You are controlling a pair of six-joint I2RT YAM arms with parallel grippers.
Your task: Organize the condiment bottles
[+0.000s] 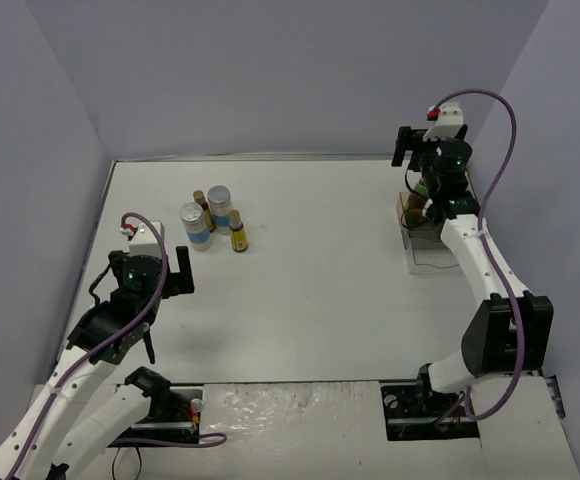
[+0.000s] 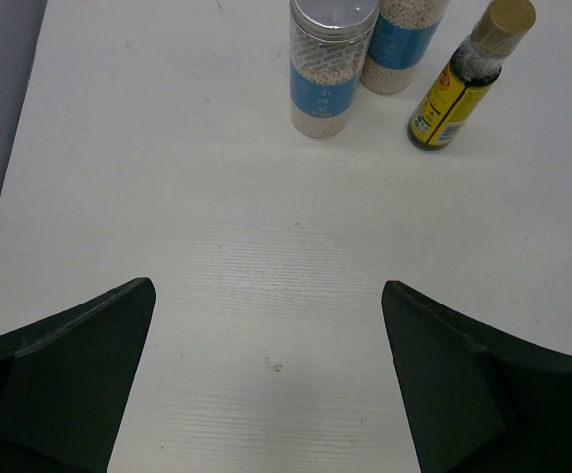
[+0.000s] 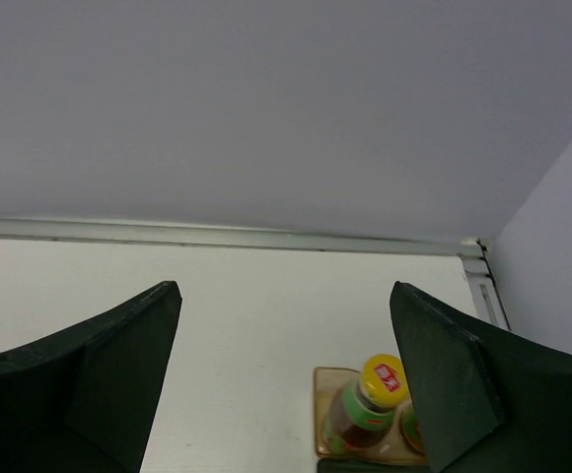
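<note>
The dark brown sauce bottle with a yellow cap and green neck band (image 3: 367,412) stands upright in the clear plastic tray (image 1: 420,262) at the far right of the white table (image 1: 320,290). A second bottle (image 3: 410,431) just beside it is mostly hidden by the arm. Your right gripper (image 3: 284,384) hangs over them with its jaws apart and nothing clamped, so neither bottle is held. The other four wait well apart at the far left: a silver-topped cylinder with a blue-and-white label (image 2: 330,74), its twin (image 2: 400,39) close behind it, a dark bottle with a tan cap and yellow label (image 2: 461,89) just beside them, and another dark bottle (image 1: 200,198) at the back. Your left gripper (image 2: 266,379) faces that group from near, spread wide and empty. Watch the right side first: one jaw sits close to the yellow cap, and a sideways or tilted pull-out could clip it and tip the bottle into its neighbour. On the left the group is tight, so reaching for one tall, narrow container could topple the next. As for writing, the yellow cap carries a red mark, the cylinder's blue band has small white characters and the yellow label has dense print. None of it is legible.
</note>
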